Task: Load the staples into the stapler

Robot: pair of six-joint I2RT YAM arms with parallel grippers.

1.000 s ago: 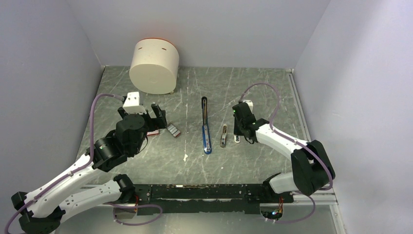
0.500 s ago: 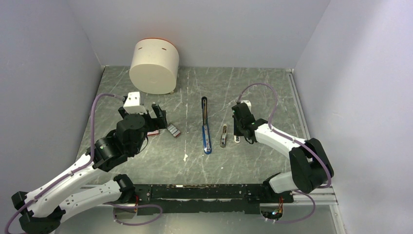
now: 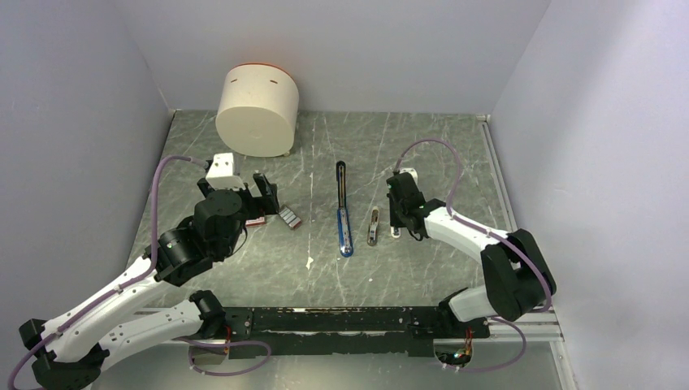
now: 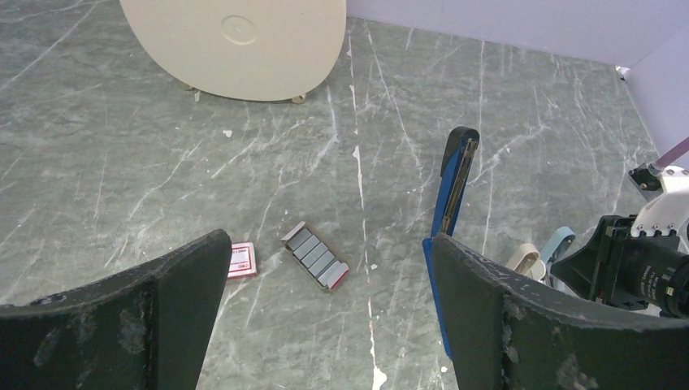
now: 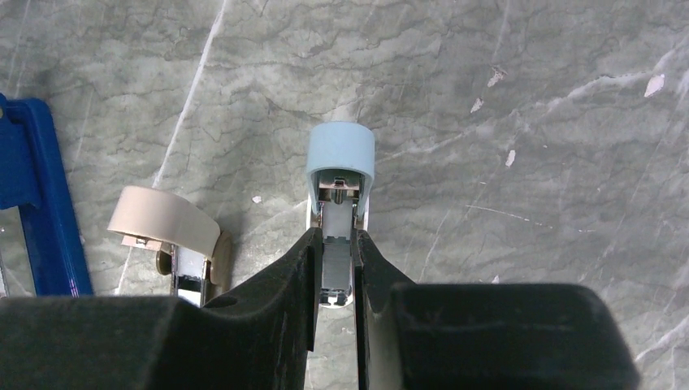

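The stapler (image 3: 344, 231) lies opened flat mid-table: blue body near, black top arm (image 3: 340, 180) far. It also shows in the left wrist view (image 4: 451, 183). The staples, grey blocks in a small red-edged tray (image 3: 289, 218), lie left of it, with the flat red box (image 3: 257, 220) beside them. Both show in the left wrist view, tray (image 4: 315, 256) and box (image 4: 242, 260). My left gripper (image 3: 262, 195) hangs open and empty above the staples (image 4: 329, 242). My right gripper (image 5: 336, 276) is nearly shut at the grey strip in an open pale-blue stapler right of the blue one.
A tan oblong piece (image 5: 162, 223) lies between the blue stapler and the pale-blue one, and shows from above too (image 3: 373, 226). A large cream cylinder (image 3: 257, 110) stands at the back left. Walls close the table at back and on both sides.
My right wrist has edged slightly to the left, still over the pale-blue stapler. The left arm and the other objects have not moved.
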